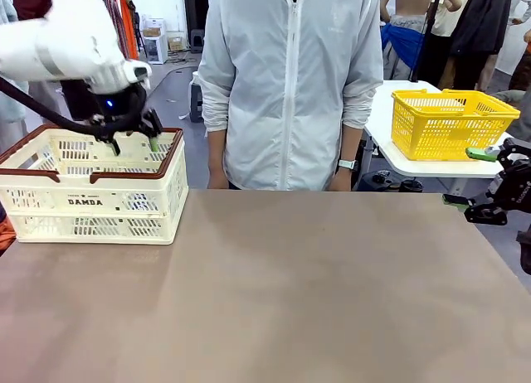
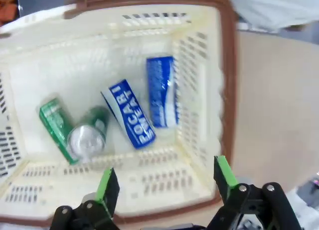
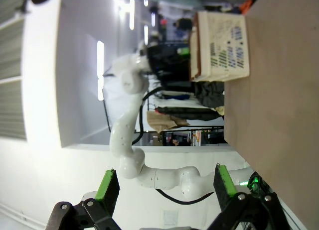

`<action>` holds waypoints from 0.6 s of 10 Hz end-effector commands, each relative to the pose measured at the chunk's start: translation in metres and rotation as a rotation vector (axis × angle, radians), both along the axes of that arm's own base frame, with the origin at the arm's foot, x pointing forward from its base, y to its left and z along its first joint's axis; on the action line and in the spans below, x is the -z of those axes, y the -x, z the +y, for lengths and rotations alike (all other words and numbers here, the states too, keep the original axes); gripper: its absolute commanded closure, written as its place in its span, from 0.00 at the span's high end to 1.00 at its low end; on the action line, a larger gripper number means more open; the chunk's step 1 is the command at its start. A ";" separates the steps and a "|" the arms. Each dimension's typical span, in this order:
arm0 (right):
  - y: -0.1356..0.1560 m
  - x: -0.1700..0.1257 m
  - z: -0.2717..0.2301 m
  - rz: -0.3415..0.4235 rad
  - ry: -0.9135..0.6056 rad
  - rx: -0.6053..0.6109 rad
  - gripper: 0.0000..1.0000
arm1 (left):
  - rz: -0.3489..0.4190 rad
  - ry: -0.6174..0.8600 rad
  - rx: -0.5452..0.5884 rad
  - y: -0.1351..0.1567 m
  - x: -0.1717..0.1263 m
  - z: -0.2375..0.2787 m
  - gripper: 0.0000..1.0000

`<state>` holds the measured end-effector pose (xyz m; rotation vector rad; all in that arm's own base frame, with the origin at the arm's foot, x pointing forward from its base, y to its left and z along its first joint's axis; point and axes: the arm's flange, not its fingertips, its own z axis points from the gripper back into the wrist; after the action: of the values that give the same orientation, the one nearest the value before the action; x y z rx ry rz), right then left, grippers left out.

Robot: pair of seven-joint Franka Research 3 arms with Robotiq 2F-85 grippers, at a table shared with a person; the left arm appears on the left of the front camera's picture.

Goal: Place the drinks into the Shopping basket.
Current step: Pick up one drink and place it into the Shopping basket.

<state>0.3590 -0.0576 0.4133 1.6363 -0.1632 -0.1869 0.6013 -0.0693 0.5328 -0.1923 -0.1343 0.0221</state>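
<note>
Four drink cans (image 2: 134,113) lay inside the Shopping basket (image 1: 50,202) — left gripper (image 1: 133,143) above, right gripper (image 1: 481,180) aside, both jaws apart.

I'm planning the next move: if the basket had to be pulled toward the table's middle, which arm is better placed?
Probably the left. Its gripper hangs open over the basket, right by the rim, cans lying below. The right gripper sits open at the table's far right edge.
</note>
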 end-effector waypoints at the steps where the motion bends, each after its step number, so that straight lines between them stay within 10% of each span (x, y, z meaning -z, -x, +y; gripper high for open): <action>1: 0.003 -0.001 -0.002 -0.011 0.002 -0.009 1.00 | -0.022 0.190 0.100 0.071 -0.037 0.040 1.00; 4: 0.003 -0.001 -0.002 -0.011 0.002 -0.009 1.00 | -0.043 0.543 0.365 0.158 -0.031 0.089 1.00; 6: 0.003 -0.001 -0.002 -0.011 0.002 -0.009 1.00 | -0.120 0.754 0.229 0.215 0.016 0.140 1.00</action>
<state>0.3591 -0.0573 0.4130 1.6362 -0.1618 -0.1870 0.4087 0.0498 0.5443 -0.8709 -0.2160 -0.2354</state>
